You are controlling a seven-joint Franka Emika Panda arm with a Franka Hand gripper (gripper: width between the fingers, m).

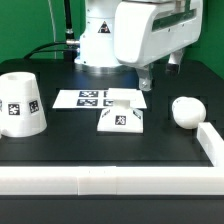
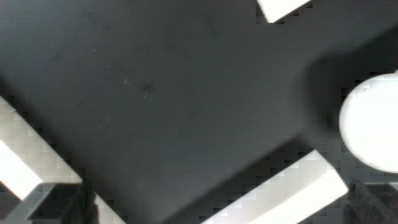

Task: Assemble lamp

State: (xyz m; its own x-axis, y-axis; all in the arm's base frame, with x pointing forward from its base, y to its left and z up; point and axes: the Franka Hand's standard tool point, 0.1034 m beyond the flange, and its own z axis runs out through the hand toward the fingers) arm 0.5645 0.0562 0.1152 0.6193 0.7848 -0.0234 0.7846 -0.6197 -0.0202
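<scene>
Shade (image 1: 20, 104) appears only in the exterior view.

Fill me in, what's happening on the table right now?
Nothing is being held at the moment. The arm's gripper hangs above the table to the front right of the base, apparently open and empty. All three lamp parts sit apart on the table: the shade on the exterior view's left, the base in the middle just in front of the marker board, and the bulb on the right. No parts are joined.
</scene>
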